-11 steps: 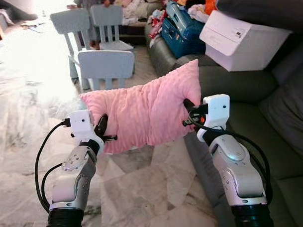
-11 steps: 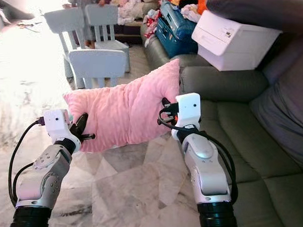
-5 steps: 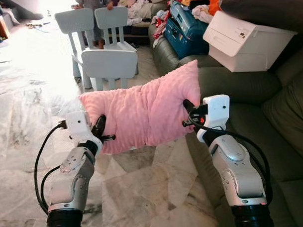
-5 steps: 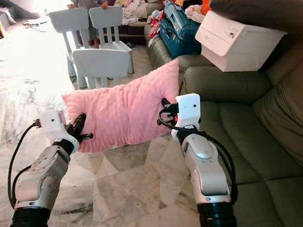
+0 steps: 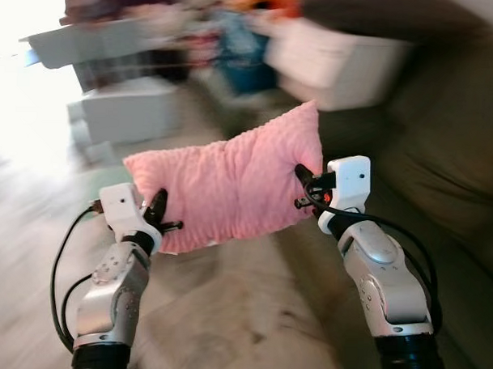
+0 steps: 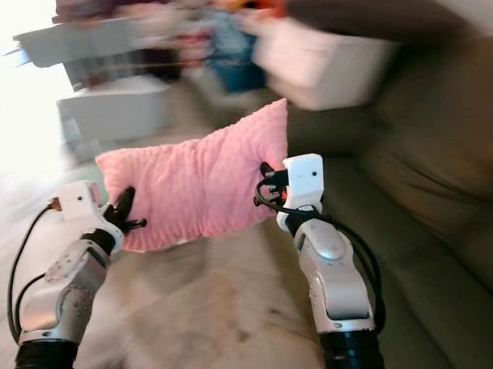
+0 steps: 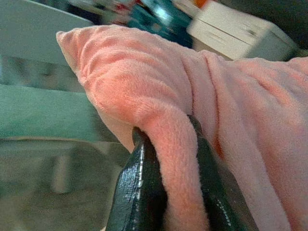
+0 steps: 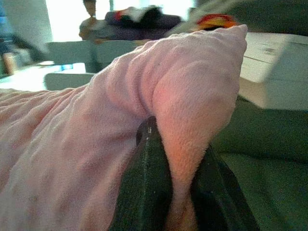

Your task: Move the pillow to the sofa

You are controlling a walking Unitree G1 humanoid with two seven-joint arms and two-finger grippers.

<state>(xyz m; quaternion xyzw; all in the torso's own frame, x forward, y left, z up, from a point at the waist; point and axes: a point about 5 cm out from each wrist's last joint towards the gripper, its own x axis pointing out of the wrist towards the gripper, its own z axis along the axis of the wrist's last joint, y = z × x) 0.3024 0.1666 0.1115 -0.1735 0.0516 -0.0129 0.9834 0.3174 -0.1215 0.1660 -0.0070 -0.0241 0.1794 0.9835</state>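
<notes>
Motion blur is smearing the room behind the pink pillow (image 5: pixel 230 184) into soft shapes, a pale box (image 5: pixel 340 62) and chairs (image 5: pixel 119 107) barely showing, while plush folds are swallowing the fingertips of the left pincer (image 7: pixel 168 159) and the right pincer (image 8: pixel 175 159).

two silver jointed arms with black collars; white boxy wrist modules; looping black cables; black-fingered left end effector (image 5: pixel 158 215) and right end effector (image 5: pixel 302 175)
</notes>
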